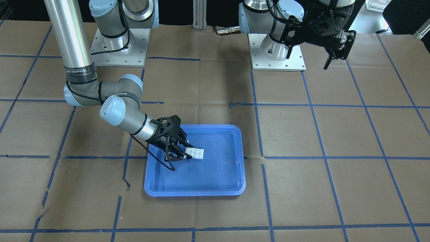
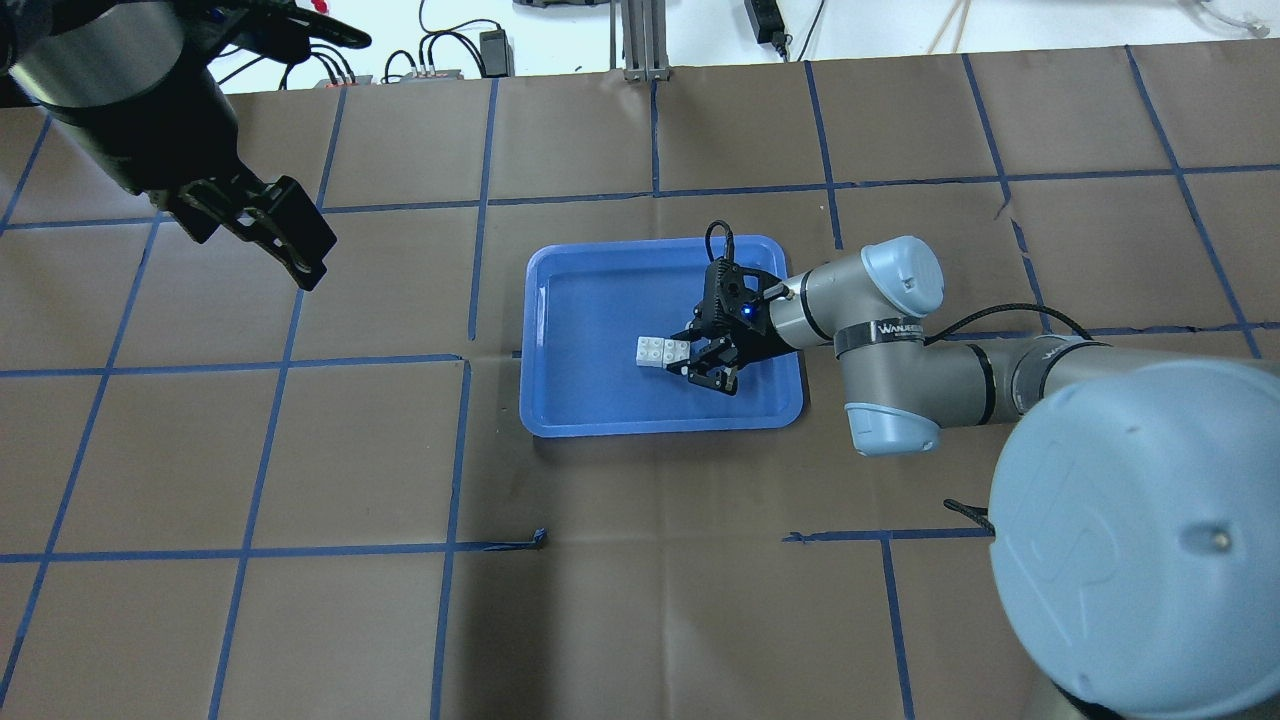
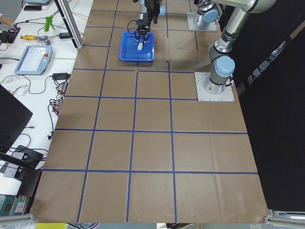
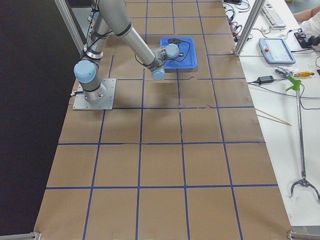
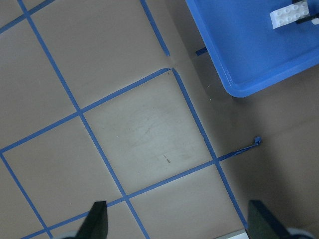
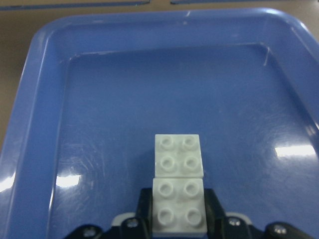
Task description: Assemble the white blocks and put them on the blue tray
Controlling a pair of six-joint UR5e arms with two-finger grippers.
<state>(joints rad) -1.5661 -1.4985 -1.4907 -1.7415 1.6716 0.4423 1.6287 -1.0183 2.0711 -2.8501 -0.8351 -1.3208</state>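
Two white blocks (image 1: 196,153) lie side by side, touching, inside the blue tray (image 1: 195,194). In the right wrist view the near block (image 6: 178,206) sits between my right gripper's fingers (image 6: 209,209), which press its sides; the far block (image 6: 178,154) juts out beyond them. My right gripper (image 1: 184,151) reaches low into the tray, shut on the near block; it also shows in the overhead view (image 2: 690,358). My left gripper (image 2: 290,240) hangs open and empty, high over the table, far from the tray (image 2: 660,428).
The table is brown paper with a blue tape grid (image 2: 470,290). The two arm base plates (image 1: 277,50) stand at the robot's side. A torn bit of tape (image 2: 538,540) lies near the tray. An operators' bench with tools runs along the table side opposite the arm bases.
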